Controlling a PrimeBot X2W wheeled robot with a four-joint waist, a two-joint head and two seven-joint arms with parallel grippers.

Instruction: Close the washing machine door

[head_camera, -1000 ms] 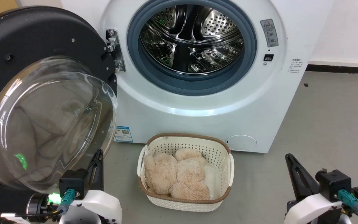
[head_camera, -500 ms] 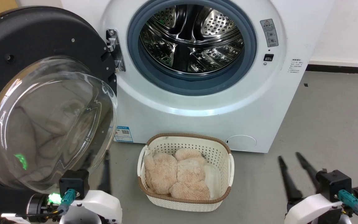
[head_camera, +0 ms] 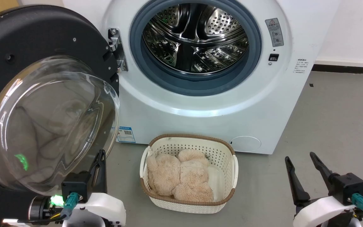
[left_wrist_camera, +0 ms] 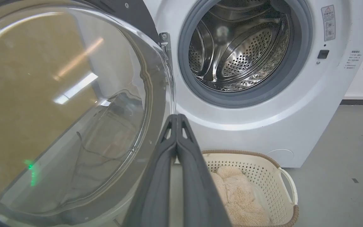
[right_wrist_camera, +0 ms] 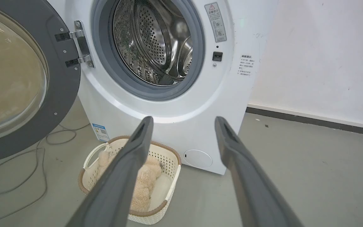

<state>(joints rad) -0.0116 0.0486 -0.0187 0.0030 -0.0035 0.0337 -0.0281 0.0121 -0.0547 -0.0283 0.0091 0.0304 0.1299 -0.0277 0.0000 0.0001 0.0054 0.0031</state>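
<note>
The washing machine door (head_camera: 43,104) hangs wide open to the left of the washing machine (head_camera: 206,104), awaiting a push. The left gripper (left_wrist_camera: 176,119), fingers pressed together, likely to serve as a blunt pusher, points forward beneath the door's glass bowl. The right gripper (head_camera: 299,157), spread and empty, waits low, right of the machine.

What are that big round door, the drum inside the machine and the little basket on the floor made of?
The washing machine door: glossy black frame, probably plastic, around a clear bulging bowl that looks like glass, mirroring lights. The drum: shiny perforated metal, likely stainless steel. The basket: matte cream plastic by its moulded holes, with a brown woven-looking rim.
</note>
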